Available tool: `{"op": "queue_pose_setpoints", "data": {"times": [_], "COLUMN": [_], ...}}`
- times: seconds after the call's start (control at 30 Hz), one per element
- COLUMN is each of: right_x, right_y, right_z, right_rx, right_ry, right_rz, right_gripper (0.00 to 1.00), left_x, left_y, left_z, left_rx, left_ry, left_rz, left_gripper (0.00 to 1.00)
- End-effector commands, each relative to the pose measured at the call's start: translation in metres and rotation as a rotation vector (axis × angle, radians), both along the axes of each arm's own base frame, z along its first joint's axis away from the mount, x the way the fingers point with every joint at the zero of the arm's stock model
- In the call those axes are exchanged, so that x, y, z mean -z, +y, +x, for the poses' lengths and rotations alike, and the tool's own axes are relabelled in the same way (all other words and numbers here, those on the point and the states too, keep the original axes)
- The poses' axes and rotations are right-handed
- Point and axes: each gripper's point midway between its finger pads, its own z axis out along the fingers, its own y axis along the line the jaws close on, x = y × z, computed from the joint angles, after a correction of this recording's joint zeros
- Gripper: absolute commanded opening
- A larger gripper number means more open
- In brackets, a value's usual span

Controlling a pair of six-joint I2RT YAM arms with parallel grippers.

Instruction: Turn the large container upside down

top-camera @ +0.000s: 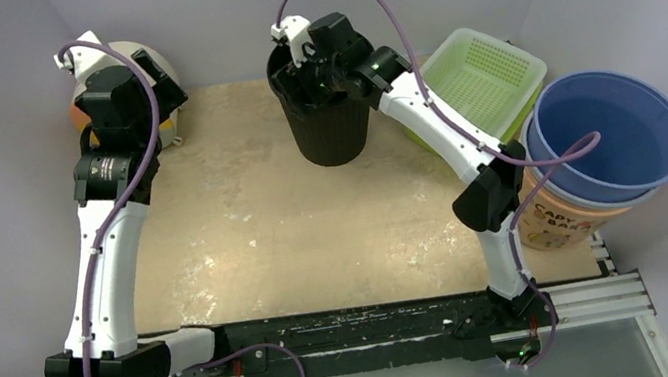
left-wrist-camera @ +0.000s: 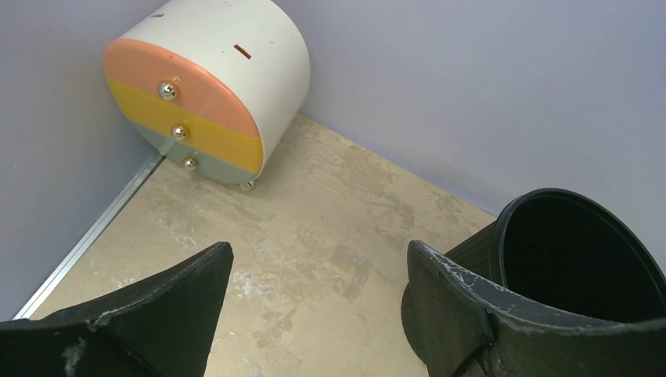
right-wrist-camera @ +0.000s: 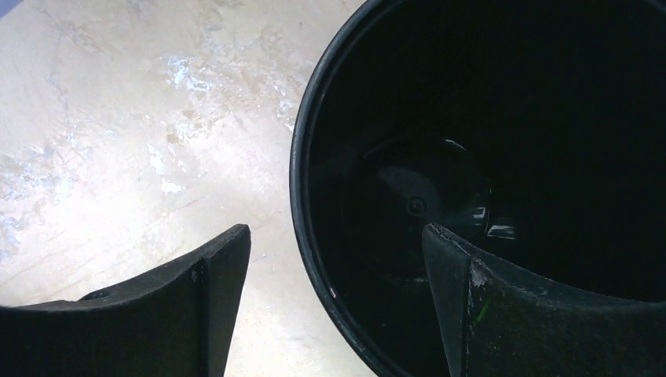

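At the near edge the two arm bases sit side by side, and the beige table (top-camera: 266, 230) stretches away from them. On the right, a blue tub (top-camera: 615, 134) is stacked in a peach bucket (top-camera: 558, 219), with a green basket (top-camera: 484, 74) just beyond it. Farther back, at the far centre, the large black container (top-camera: 331, 128) stands upright with its mouth facing up. The right gripper (right-wrist-camera: 336, 236) hangs over its rim with jaws spread wide, one finger above the table outside the container and the other above its dark interior, gripping nothing. At the far left, the left gripper (left-wrist-camera: 318, 255) hovers with jaws apart and empty, near a white drawer unit (left-wrist-camera: 228, 71) in the far corner.
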Motion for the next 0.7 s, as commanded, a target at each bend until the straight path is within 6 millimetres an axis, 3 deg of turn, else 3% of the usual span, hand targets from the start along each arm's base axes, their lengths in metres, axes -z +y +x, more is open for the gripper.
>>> {"op": "queue_pose_setpoints", "data": {"times": [0.0,0.2,0.37,0.67], "right_x": [-0.002,0.02,0.038,0.031], "right_y": [0.005,0.005,0.002,0.0], "right_z": [-0.004,-0.005,0.001,0.001], "right_rx": [-0.036,-0.034,-0.015,0.007], "right_ry": [-0.009,0.031,0.05,0.044], "right_rz": [0.003,-0.027,-0.068,-0.063], "right_gripper": [0.81,0.75,0.59,0.08], "left_x": [-0.004,0.004,0.006,0.003], "left_y": [-0.002,-0.003,-0.003,-0.002], "left_z": [0.001,0.004,0.005,0.004], "left_rx": [0.005,0.008,0.006,0.002], "left_ry": [-0.026,-0.009,-0.005,-0.011], "left_rz": [-0.012,-0.01,-0.008,-0.011], "left_gripper": [0.79,0.79,0.79,0.79]}}
